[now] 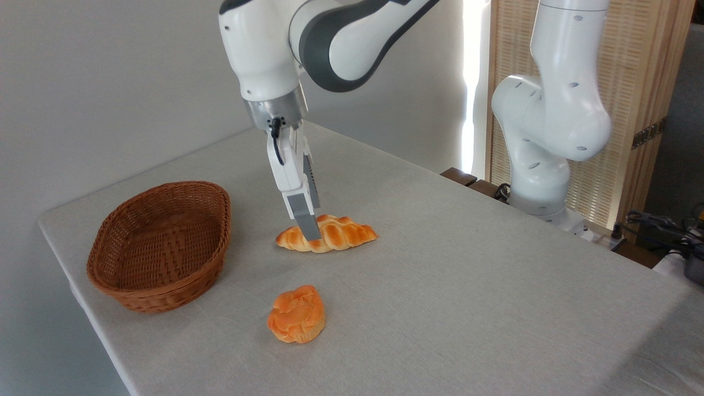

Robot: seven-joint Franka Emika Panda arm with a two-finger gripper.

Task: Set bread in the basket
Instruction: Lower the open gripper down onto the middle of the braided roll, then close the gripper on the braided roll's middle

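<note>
Bread (335, 234), one long braided golden-brown loaf with pointed ends, lies flat on the desk (467, 286) near its middle, long axis running left to right. One pincer (309, 226) reaches down over the loaf's left half; one grey finger (303, 215) shows in front of the loaf, its tip above the crust. The other finger shows farther back; the pincer is fully open and does not grip the loaf. One oval brown wicker basket (132, 294) sits well apart toward the desk's left edge, nothing inside it. One rounder, deeper-orange knotted bun (297, 314) rests nearer the front edge, apart from both loaf and basket.
</note>
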